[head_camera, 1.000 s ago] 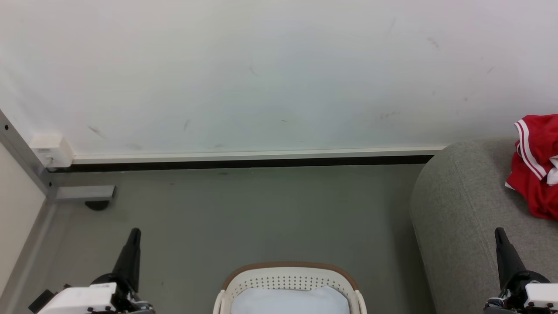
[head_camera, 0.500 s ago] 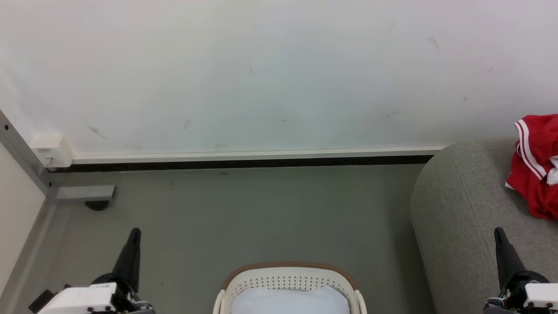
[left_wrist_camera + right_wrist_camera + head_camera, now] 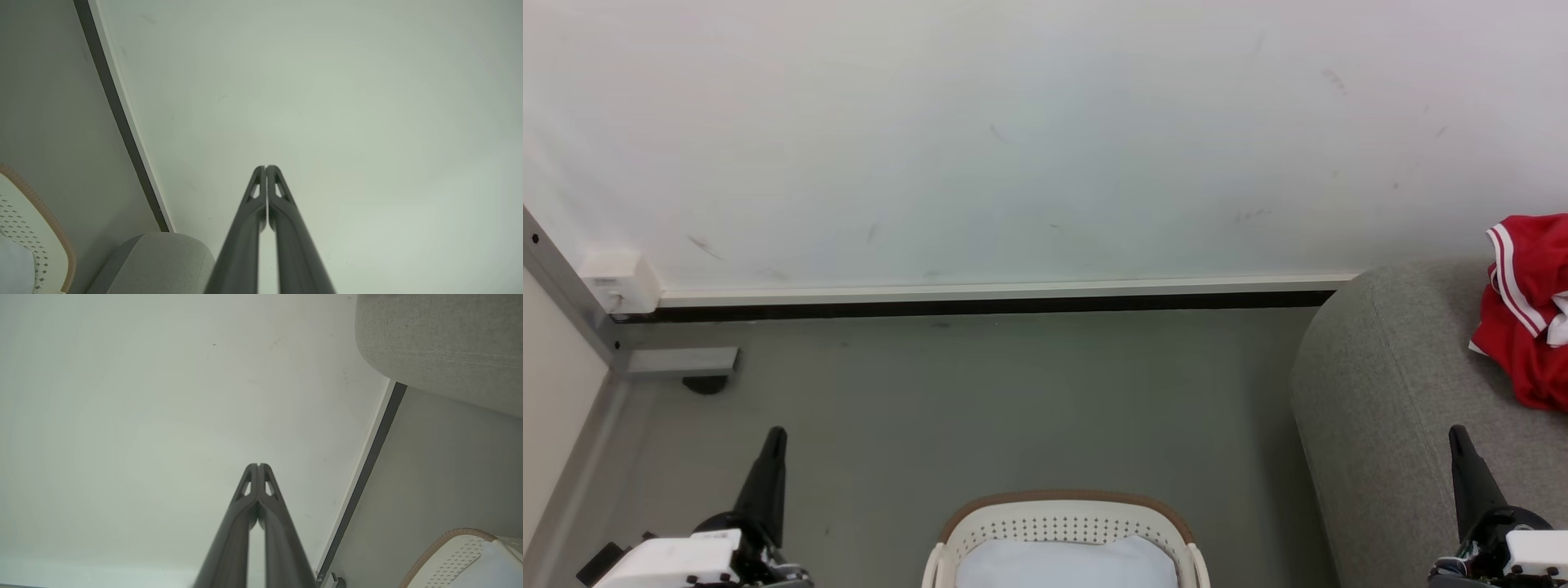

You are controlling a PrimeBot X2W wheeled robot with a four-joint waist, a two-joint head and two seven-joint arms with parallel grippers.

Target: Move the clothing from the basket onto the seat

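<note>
Nothing has moved over the last second: the jersey, the basket and both arms sit exactly where they did, and the head view has not shifted. The red jersey (image 3: 1525, 327) lies crumpled on the grey sofa (image 3: 1380, 408) at the right edge of the head view, well apart from the basket (image 3: 1062, 500), so the transfer looks complete. The basket stands on the floor just in front of the robot. The part of its inside that shows holds a pale blue-white cloth (image 3: 1066, 565), which is no part of the job. The left gripper (image 3: 776, 437) and right gripper (image 3: 1455, 434) sit low at either side, pointing up toward the wall. Each wrist view shows its two fingers pressed together with nothing between them. This reads as a rest pose, likely taken because no carrying is left.
</note>
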